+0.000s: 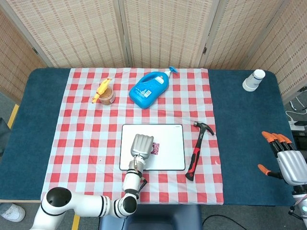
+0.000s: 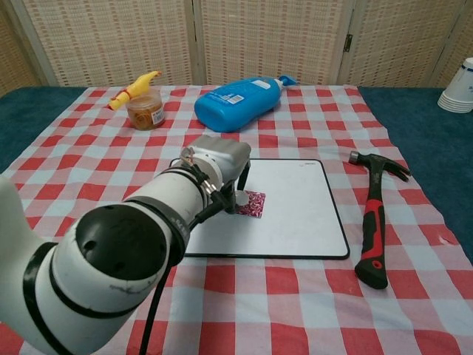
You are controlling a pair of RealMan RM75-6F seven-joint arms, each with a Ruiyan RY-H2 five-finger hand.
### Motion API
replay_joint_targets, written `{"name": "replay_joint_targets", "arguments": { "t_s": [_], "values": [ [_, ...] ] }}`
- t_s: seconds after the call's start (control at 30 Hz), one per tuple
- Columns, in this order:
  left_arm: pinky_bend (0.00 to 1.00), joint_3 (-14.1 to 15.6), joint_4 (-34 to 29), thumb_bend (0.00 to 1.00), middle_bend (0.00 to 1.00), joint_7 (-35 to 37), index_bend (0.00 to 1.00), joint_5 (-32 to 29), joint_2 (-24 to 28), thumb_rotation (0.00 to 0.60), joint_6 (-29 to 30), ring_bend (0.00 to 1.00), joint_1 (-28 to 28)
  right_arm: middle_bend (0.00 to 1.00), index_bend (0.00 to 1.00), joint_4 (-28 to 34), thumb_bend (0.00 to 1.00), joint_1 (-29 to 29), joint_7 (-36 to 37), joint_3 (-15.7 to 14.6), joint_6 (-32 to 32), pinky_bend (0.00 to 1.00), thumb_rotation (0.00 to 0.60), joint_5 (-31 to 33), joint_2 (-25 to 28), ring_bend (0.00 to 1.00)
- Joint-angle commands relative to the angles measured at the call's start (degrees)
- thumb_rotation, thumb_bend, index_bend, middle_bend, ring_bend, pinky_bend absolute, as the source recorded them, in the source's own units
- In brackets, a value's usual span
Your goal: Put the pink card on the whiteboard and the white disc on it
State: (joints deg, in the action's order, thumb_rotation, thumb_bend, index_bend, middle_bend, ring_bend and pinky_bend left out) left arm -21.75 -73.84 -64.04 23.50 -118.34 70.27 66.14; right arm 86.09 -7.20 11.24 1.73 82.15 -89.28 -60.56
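My left hand [image 1: 142, 145] is over the rectangular black-framed whiteboard [image 1: 170, 158], fingers pointing down onto the small patterned pink card [image 2: 253, 202]. In the chest view there's a small round white disc [image 2: 243, 198] at the fingertips, on or just above the card's middle; looks pinched, but I can't tell if it's touching the card. The card lies flat near the board's middle, half hidden by the hand in the head view. My right hand [image 1: 288, 163] hangs off the table's right side, orange-tipped fingers spread, holding nothing. The red-and-black claw hammer [image 1: 196, 150] lies just right of the board on the red-checked cloth [image 1: 81, 139].
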Motion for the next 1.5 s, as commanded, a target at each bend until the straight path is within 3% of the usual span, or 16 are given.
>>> {"name": "replay_joint_targets", "arguments": {
  "t_s": [0.03,0.6,0.8,1.0,1.13,1.33,1.43,1.5],
  "values": [
    [1.0,-0.2,1.0,0.31,1.0,0.4,0.49,0.9,-0.5,0.6,-0.1,1.0,0.2,0.12,0.06,0.0,0.12,-0.1,0.1,0.0,-0.1,0.13,0.6,0.1,0.0,0.06],
    [1.0,-0.9,3.4,0.31,1.0,0.6,0.47,1.5,-1.4,0.6,-1.4,1.0,-0.6,0.12,0.06,-0.1,0.12,-0.1,0.4,0.4,-0.2,0.13,0.6,0.6,0.1,0.06],
    [1.0,-1.3,3.5,0.3,1.0,0.8,0.4,1.5,-1.4,0.6,-1.7,1.0,-1.0,0.12,0.06,-0.2,0.12,-0.3,0.4,0.4,-0.7,0.13,0.6,0.8,0.1,0.06],
    [1.0,-1.5,2.2,0.28,1.0,0.7,0.38,2.2,-0.2,0.6,-1.1,1.0,-1.6,0.12,0.06,-0.2,0.12,-0.2,0.4,0.5,-0.6,0.13,0.6,0.9,0.0,0.06],
    [1.0,-1.8,-2.6,0.28,1.0,-0.4,0.38,3.0,2.9,0.6,1.6,1.0,-2.4,0.12,0.06,-0.3,0.12,-0.2,0.5,0.6,-0.5,0.13,0.6,1.1,0.1,0.06],
    [1.0,-0.3,-14.8,0.28,1.0,-1.6,0.42,4.2,11.6,0.6,8.2,1.0,-7.0,0.12,0.06,-0.1,0.13,-0.3,0.2,0.5,-0.8,0.13,0.6,1.0,0.0,0.06],
    [1.0,2.0,-19.6,0.29,1.0,3.6,0.44,8.6,16.2,0.6,10.3,1.0,-11.3,0.12,0.06,0.2,0.13,0.0,-0.3,0.1,-0.2,0.13,0.6,0.0,0.0,0.06],
    [0.98,5.2,-22.2,0.29,0.93,10.8,0.41,14.8,19.9,0.6,9.9,0.96,-15.3,0.12,0.06,0.4,0.13,0.1,-0.7,-0.3,0.3,0.13,0.6,-0.7,-0.1,0.06]
  ]
}}
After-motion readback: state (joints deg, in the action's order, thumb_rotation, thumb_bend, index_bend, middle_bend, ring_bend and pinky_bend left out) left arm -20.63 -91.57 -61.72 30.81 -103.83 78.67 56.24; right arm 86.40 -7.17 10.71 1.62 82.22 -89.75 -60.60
